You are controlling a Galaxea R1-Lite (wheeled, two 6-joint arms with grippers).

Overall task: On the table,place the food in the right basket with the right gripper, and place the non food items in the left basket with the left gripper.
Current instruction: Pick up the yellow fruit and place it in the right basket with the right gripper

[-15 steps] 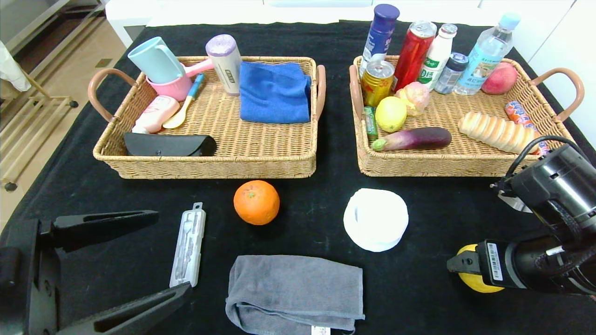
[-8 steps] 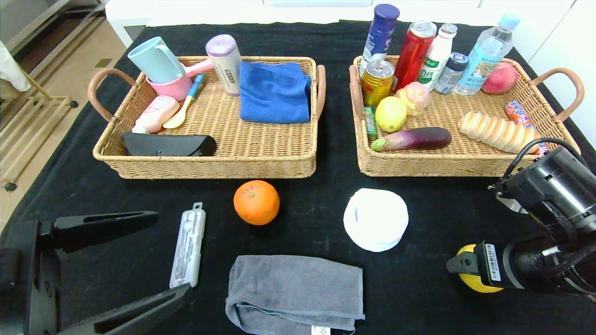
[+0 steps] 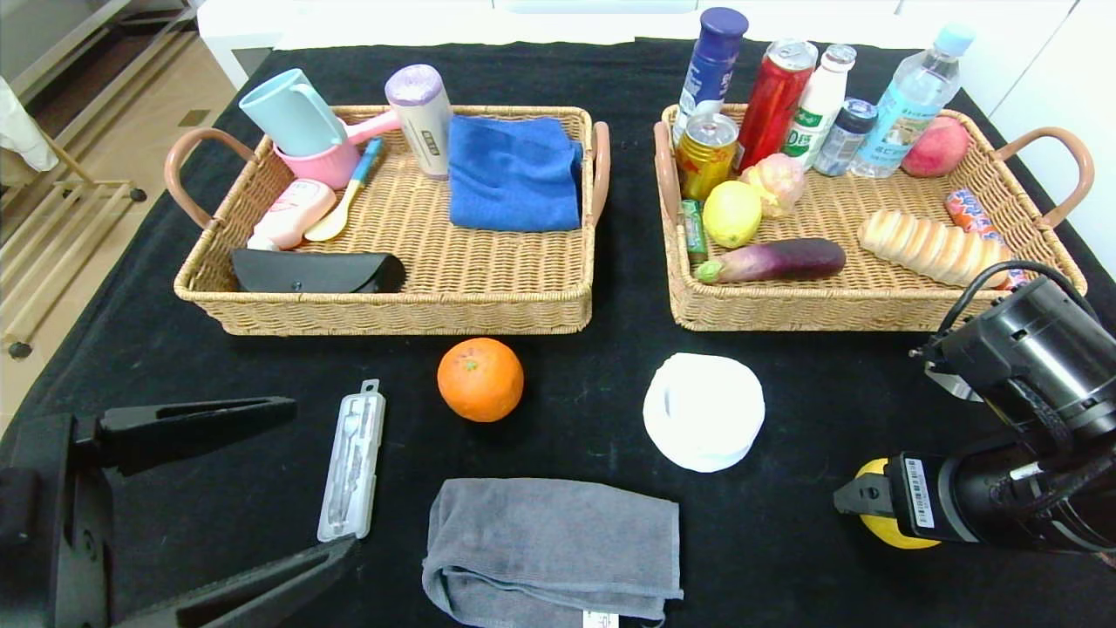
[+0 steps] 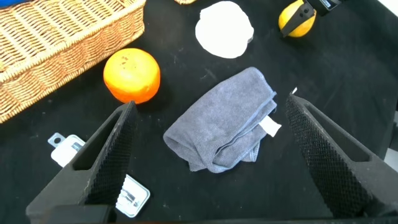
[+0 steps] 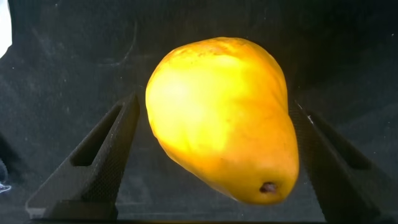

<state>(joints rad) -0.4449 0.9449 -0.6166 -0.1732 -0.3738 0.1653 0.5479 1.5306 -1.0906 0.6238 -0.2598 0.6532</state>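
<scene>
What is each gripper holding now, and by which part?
Nothing. The right gripper has open jaws on either side of the pear; the left gripper is open too.

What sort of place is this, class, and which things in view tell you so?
Probably an indoor robot test room, not a home kitchen: a table draped in black cloth holds two sorted tan wicker baskets, with pale tiled floor beside it.

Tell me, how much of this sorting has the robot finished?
Partly done. The bread loaf already lies in the right basket. In hand: the right gripper is open around the yellow pear, not yet closed on it. Left on the table: the orange, the tool case, the grey towel and the white roll. The left gripper hangs open near the case.
</scene>
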